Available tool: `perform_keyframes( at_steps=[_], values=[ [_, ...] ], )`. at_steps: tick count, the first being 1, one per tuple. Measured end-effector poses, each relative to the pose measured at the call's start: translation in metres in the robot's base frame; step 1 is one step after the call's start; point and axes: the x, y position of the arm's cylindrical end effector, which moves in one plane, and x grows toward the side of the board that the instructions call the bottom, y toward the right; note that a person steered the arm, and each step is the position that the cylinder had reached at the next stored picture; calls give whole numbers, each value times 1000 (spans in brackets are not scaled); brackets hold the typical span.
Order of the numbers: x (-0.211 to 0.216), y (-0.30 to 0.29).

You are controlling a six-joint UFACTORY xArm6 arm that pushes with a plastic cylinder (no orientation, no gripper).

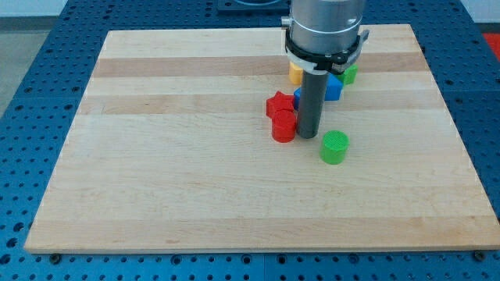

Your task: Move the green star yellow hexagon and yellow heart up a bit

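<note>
My tip (308, 135) rests on the board just right of a red cylinder (283, 126), close to it or touching. A red star (278, 104) sits right behind that cylinder. A yellow block (295, 73) shows at the rod's left, mostly hidden by the arm, so its shape is unclear. A green block (350, 74) peeks out at the rod's right, shape unclear too. A blue block (332, 87) lies between them, behind the rod. A second yellow block does not show.
A green cylinder (334, 147) stands alone to the lower right of my tip. The wooden board (156, 156) lies on a blue perforated table (31, 94). The arm's grey body (324, 27) hides the board's top middle.
</note>
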Motion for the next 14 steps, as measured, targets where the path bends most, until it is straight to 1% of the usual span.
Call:
perform_keyframes(
  at_steps=[1, 2, 3, 4, 5, 7, 8, 10, 11, 13, 14],
  values=[
    [25, -5],
    [43, -26],
    [51, -67],
    [45, -97],
    [22, -102],
    [-47, -102],
    [-70, -96],
    [-93, -48],
    [-108, -36],
    [-135, -29],
    [-159, -29]
  ],
)
